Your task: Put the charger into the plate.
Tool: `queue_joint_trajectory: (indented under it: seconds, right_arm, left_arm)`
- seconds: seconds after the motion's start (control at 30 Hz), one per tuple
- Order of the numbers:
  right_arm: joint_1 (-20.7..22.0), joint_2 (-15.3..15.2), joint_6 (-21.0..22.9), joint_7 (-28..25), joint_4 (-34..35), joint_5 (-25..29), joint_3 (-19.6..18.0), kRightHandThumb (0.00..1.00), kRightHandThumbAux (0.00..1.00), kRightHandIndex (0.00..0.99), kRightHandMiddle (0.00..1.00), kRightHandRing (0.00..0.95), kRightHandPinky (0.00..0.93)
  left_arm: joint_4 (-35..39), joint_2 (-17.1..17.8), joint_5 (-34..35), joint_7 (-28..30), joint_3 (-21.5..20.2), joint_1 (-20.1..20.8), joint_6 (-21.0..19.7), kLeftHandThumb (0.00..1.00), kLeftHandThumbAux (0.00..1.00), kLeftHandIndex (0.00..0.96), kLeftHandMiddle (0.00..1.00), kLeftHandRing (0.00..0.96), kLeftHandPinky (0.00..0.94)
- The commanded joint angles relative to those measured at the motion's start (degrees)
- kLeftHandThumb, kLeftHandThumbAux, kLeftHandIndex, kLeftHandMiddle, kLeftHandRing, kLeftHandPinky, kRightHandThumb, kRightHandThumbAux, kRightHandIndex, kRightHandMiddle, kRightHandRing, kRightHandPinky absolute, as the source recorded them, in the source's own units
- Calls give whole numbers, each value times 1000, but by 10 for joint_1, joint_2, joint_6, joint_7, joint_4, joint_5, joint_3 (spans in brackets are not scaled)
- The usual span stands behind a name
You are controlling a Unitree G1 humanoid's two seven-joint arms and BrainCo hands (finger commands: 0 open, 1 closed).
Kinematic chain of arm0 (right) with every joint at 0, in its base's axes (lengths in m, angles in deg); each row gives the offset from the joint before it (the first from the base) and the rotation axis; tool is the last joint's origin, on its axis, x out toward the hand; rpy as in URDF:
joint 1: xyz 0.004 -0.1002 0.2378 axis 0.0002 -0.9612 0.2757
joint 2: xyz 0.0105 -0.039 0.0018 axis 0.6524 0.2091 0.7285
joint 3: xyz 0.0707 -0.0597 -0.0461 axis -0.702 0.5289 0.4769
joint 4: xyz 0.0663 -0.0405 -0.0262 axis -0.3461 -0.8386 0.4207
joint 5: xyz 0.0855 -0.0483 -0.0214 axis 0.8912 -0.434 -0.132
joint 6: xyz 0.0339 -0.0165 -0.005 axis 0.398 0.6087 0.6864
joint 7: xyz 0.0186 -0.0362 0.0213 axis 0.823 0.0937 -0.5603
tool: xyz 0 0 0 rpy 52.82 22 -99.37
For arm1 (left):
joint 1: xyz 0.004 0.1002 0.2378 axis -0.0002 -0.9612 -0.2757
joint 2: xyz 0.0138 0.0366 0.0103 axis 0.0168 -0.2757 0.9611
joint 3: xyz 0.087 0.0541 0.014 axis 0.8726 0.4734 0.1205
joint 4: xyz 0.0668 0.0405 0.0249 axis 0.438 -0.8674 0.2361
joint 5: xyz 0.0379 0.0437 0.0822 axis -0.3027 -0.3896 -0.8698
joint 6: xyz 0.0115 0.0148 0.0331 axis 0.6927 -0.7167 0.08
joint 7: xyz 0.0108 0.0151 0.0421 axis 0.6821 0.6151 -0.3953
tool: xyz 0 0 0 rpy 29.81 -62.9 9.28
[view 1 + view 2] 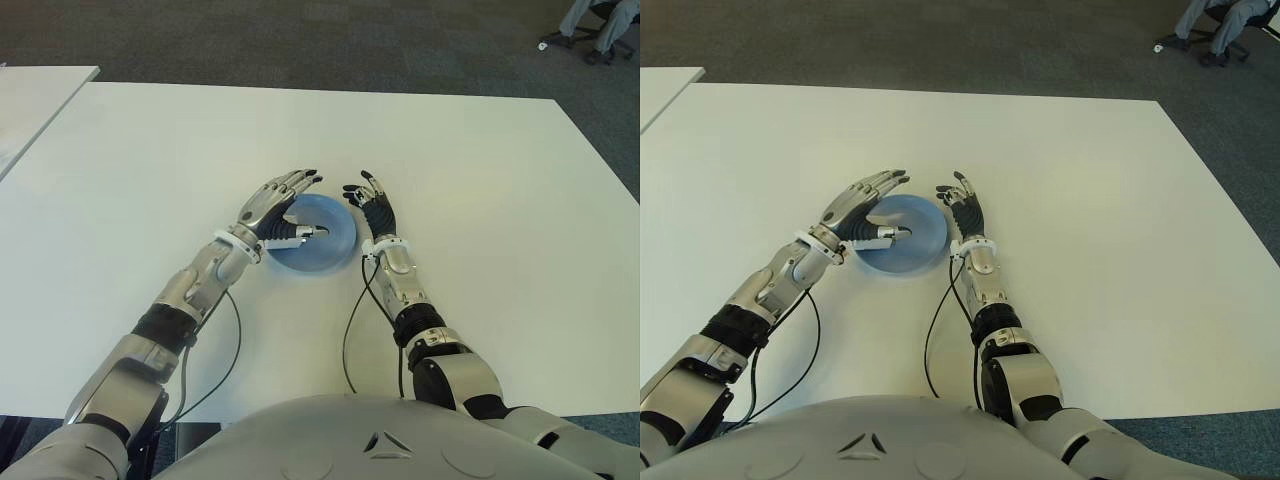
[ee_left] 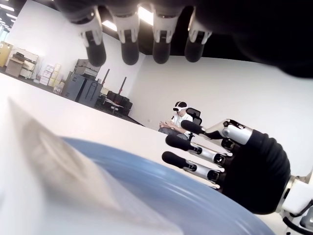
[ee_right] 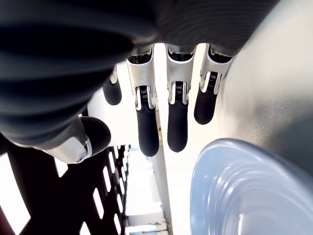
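While the left hand (image 1: 280, 207) hovers over the blue plate (image 1: 335, 240), open, with a small white charger (image 1: 291, 240) at the plate's left side, the right hand (image 1: 372, 204) waits beside it, fingers loose and empty.

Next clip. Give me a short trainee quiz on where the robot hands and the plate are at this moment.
1. True or false: the right robot hand is open and holds nothing.
2. Which one reaches over the blue plate? A) the left robot hand; B) the right robot hand; C) neither.
3. What surface does the plate lie on?

Key: 1 true; 2 A, since the right robot hand shows just beside the plate, on its right; 3 the white table.
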Motion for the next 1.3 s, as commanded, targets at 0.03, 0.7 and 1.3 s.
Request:
queue_joint_trajectory:
  seconds: [0.03,0.7,1.3]
  right_arm:
    - [-24,23,22,1,-4,4,1,0,503,83,361,313,189]
    - [-34,13,27,-5,11,-2,4,0,466,74,336,300,189]
    - [-45,-4,27,-11,28,-6,4,0,479,76,346,316,217]
  left_arm:
    - [1,-11,78,29,-38,-18,5,216,243,47,0,0,0]
    - [-85,-66,386,151,-206,-41,76,73,517,0,0,0,0]
    - [-158,-119,507,236,-292,-84,102,0,604,0,0,0,0]
